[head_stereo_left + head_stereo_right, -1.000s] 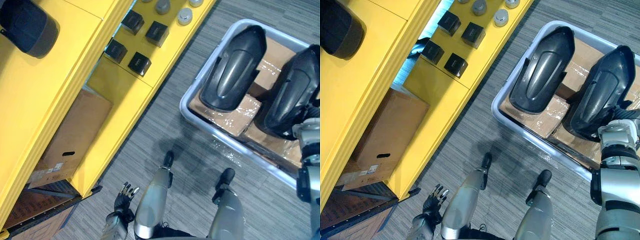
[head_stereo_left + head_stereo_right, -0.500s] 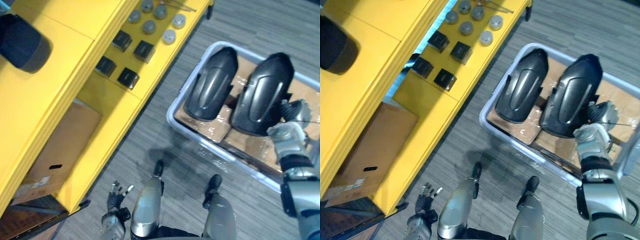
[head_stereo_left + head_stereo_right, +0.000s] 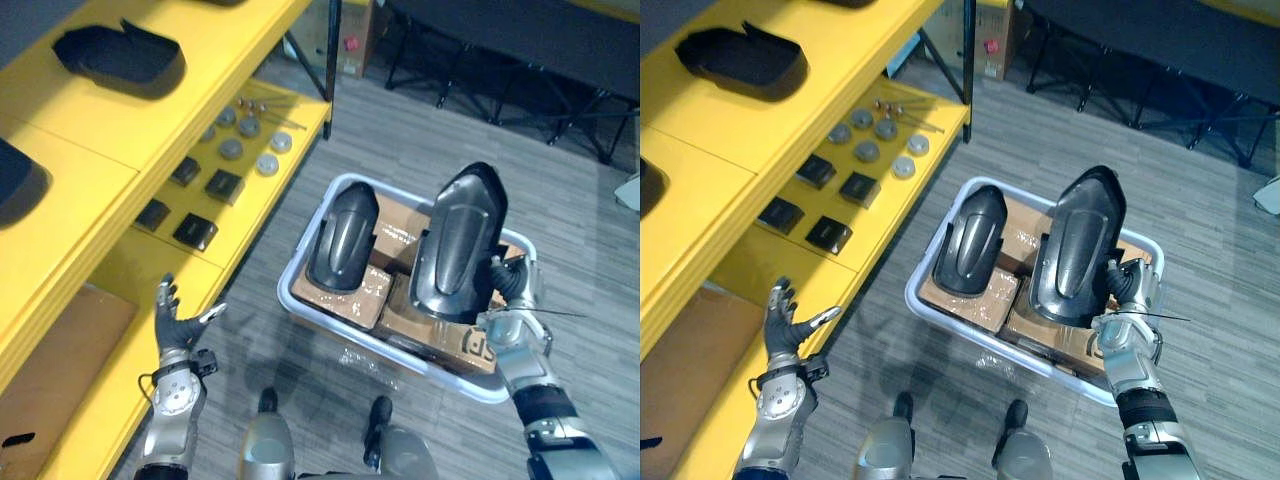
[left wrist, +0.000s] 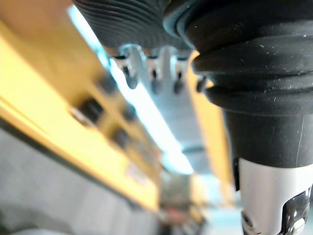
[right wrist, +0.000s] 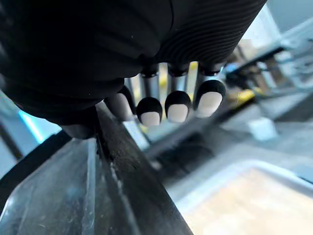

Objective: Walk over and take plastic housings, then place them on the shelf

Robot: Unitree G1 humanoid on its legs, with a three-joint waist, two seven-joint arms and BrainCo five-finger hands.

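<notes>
One black plastic housing sits in a grey tote bin on the floor, and my right hand holds another above it. The left housing lies on cardboard boxes. The right housing stands tilted up, its lower end in my right hand. In the right wrist view the fingers curl over the housing's dark rim. My left hand is raised beside the yellow shelf, open with fingers spread and nothing in it. A further black housing lies on the shelf's upper level.
Small black blocks and grey round discs lie on the shelf's lower level. A cardboard box sits under the shelf. Folding cot legs stand at the back. Grey carpet lies between shelf and bin.
The whole view has shifted as the camera moved. The right housing now stands tilted up in my right hand. My left hand has risen beside the shelf with fingers spread.
</notes>
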